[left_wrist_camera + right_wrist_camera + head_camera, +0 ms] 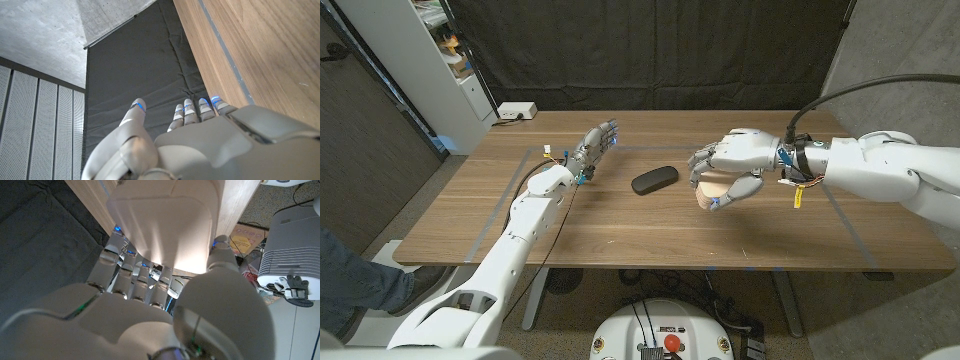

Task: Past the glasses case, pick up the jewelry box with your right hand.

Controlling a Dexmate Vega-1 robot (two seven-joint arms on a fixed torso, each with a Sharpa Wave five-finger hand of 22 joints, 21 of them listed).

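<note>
With my right hand closed around the pale jewelry box, just right of the black glasses case, I judge the wrap secures it for lifting, while my left hand waits open-fingered.

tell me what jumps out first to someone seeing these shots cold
The right hand stands out first, wrapped around the pale jewelry box at the table's middle right; the right wrist view shows the box filling the fingers. Just left of it lies the dark glasses case, alone on the wooden table. The left hand waits left of centre, holding nothing.
</note>
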